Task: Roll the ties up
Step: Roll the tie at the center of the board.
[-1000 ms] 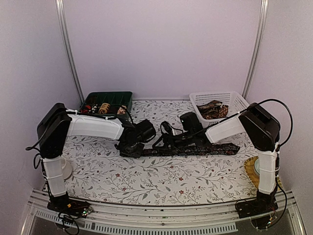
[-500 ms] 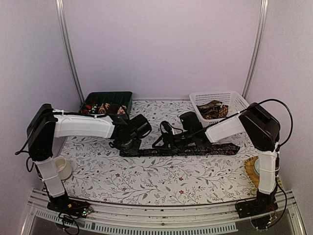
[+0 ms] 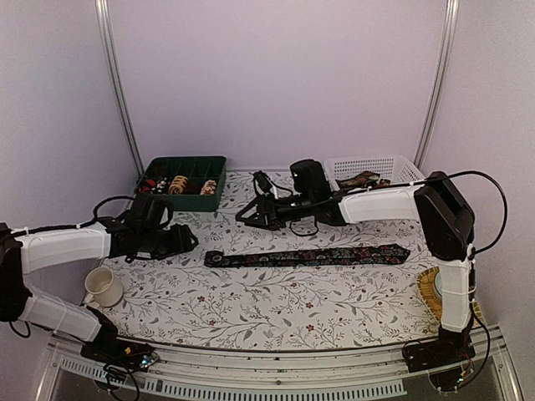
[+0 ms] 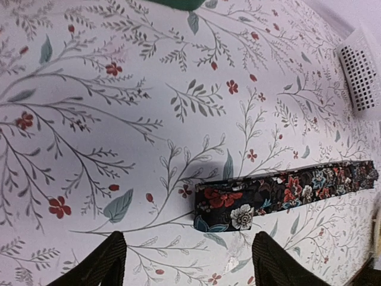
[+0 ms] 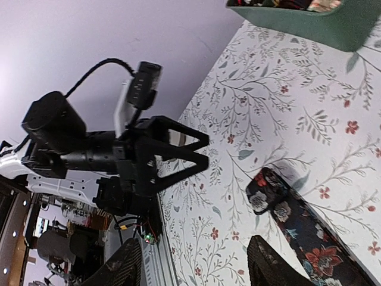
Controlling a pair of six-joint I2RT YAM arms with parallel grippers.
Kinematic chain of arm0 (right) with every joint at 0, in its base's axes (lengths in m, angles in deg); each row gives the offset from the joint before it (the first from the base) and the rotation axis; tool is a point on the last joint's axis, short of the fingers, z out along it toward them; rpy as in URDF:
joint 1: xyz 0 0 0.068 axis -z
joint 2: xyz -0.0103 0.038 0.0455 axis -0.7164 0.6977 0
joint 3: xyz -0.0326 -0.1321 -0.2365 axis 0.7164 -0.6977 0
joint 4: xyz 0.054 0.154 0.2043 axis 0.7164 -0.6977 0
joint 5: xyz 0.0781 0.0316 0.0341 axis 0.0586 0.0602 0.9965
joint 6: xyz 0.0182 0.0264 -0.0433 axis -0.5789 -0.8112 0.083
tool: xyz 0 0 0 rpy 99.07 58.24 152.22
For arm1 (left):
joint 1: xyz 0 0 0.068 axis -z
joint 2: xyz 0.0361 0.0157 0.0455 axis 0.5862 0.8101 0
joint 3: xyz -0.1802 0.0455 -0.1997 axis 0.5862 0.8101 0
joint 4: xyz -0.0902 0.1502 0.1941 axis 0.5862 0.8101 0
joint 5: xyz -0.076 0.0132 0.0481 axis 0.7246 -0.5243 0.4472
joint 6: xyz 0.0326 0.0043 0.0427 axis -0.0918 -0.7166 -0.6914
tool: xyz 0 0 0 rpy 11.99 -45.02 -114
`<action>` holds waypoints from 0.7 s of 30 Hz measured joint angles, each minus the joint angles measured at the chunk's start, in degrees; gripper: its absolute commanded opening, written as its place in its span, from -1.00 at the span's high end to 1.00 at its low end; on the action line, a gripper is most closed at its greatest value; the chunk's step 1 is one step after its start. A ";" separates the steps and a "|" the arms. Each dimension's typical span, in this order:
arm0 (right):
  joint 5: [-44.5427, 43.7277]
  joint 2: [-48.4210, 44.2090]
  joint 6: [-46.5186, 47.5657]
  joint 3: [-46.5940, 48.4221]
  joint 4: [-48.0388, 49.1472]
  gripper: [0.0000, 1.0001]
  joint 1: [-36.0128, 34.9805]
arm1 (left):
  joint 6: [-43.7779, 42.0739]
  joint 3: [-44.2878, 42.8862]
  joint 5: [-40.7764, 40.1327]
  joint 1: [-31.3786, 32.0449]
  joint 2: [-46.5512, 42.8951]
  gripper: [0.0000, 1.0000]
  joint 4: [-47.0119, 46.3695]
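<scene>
one tie (image 3: 309, 256) lying along the desk (image 3: 276, 309), its left end just folded over, mid-frame
left jaws and right jaws both wide and empty, apart from it; one tray (image 3: 180, 164) upper left, one basket (image 3: 368, 163) upper right, one cup (image 3: 104, 286) lower left.

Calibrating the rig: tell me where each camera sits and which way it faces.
Top external: high behind the bases, looking down on the table, left arm, right arm and tie.
Left wrist: low, facing the tie's narrow end; own jaws show.
Right wrist: looking across at the left arm; own jaws show.
Shared: both wrists see that tie end.
</scene>
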 measured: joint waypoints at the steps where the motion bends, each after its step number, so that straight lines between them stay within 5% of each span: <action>1: 0.15 0.83 0.04 1.95 -0.02 -0.15 -0.70 | 0.42 1.42 1.77 -1.73 0.09 -0.55 -1.53; 6: 1.46 6.84 -0.59 8.33 0.66 -0.01 -3.17 | 3.04 8.07 13.33 -6.01 1.49 -0.68 -12.98; 21: 7.98 19.91 -7.67 15.91 3.10 0.17 -4.66 | 9.18 14.19 31.23 -12.98 14.91 -0.28 -39.54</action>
